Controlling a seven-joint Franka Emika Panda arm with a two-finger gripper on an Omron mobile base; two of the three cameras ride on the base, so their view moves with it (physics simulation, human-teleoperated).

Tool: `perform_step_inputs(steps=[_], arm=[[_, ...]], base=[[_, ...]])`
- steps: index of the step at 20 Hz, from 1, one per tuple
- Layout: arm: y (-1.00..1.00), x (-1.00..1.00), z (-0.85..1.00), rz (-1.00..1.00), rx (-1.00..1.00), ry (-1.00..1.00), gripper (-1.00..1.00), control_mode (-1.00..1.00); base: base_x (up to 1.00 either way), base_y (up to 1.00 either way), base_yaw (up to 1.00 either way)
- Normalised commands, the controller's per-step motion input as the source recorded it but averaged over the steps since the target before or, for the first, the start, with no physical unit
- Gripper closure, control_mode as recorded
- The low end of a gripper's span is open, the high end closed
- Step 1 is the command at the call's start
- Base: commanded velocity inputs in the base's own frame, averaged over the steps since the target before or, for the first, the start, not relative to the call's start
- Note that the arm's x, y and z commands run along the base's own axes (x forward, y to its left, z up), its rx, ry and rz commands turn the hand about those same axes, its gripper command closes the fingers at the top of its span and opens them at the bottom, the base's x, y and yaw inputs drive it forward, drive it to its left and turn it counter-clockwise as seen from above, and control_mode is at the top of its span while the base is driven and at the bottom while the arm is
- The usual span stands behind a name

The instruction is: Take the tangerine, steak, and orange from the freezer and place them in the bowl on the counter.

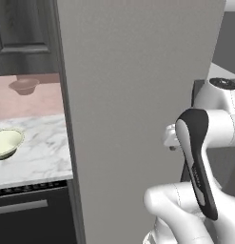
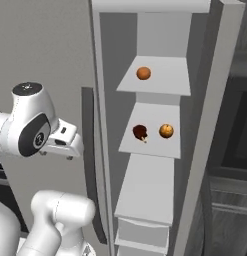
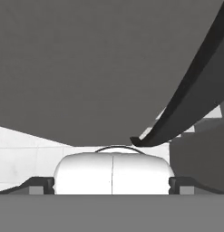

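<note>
Far to the claw's left, well apart from it, the pale cream-green bowl (image 1: pixel 5 143) sits empty on the white marble counter (image 1: pixel 40 152); its dull pink-brown reflection shows in the shiny wall further back. The grey freezer door (image 1: pixel 138 95) lies between bowl and claw. The claw (image 3: pixel 111 183) hangs close to that door, beside the long dark handle (image 3: pixel 186 99), jaws spread wide and holding nothing. To its right the freezer (image 2: pixel 155 150) stands open. The steak (image 2: pixel 140 132) and a small orange-brown fruit (image 2: pixel 166 131) share one pale shelf, just beside each other, not touching. A round orange ball (image 2: pixel 143 73) rests alone on the shelf above; which fruit is tangerine and which orange, cannot tell. Nothing moved yet. Risks as judged: the arm swinging right may clip the door edge or frame; a reach for the steak could nudge its neighbour and roll it off; the door blocks the straight path to the bowl.
</note>
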Motion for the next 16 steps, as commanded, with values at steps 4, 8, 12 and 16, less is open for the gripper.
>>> perform_step_inputs(steps=[4, 8, 12, 16], arm=[[0.00, 0.00, 0.00, 0.00, 0.00, 0.00, -1.00, 1.00], [0.00, 0.00, 0.00, 0.00, 0.00, 0.00, -1.00, 1.00], [0.00, 0.00, 0.00, 0.00, 0.00, 0.00, -1.00, 1.00], [0.00, 0.00, 0.00, 0.00, 0.00, 0.00, -1.00, 1.00]], base=[[0.08, -0.67, 0.00], [0.00, -0.85, 0.00], [0.00, -0.76, 0.00], [0.00, -0.66, -0.02]])
